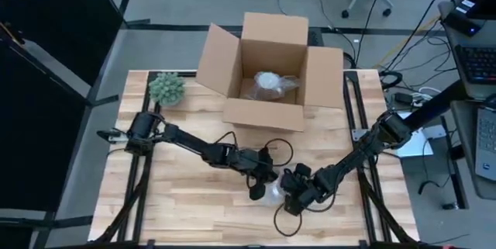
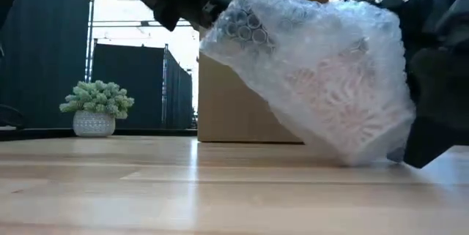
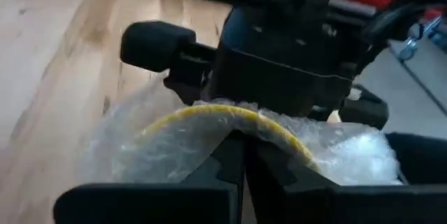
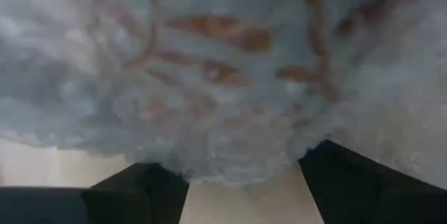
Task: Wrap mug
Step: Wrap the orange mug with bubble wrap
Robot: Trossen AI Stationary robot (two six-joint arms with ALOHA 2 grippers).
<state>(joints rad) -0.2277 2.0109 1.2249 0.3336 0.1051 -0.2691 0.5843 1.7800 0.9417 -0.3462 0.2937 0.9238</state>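
Mug [image 2: 333, 88], wrapped in bubble wrap [image 2: 293, 37], sits low over the front-centre of the table [image 1: 178, 202], between my two claws. Left claw [image 3: 244, 165] is clenched on the wrap's edge; its wrist view shows a yellow rim under the plastic. Right claw [image 4: 244, 175] is spread, fingers [image 4: 140, 192] straddling the bundle. High and low views show the cardboard box [image 1: 267, 67] and potted plant [image 1: 167, 88] behind.
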